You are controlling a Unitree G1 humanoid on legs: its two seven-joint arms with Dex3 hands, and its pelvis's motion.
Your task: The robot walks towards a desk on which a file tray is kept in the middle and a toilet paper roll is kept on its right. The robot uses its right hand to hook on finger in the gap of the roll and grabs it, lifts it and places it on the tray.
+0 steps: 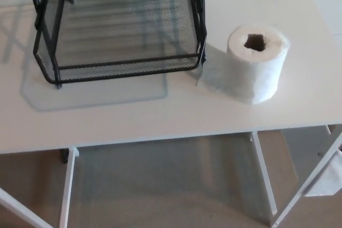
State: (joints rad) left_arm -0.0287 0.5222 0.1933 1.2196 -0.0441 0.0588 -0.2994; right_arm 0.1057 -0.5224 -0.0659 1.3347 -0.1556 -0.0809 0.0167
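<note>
A white toilet paper roll [255,62] stands upright on the white desk [160,116], its dark core hole facing up. A loose sheet trails from it toward the tray. The black wire-mesh file tray [120,36] sits to the roll's left, its front right leg close to the trailing sheet. Neither of my hands shows in the head view.
The desk's front edge runs across the picture just below the middle. White desk legs [264,174] and crossbars stand below it over beige carpet. The desk's right edge lies a short way right of the roll.
</note>
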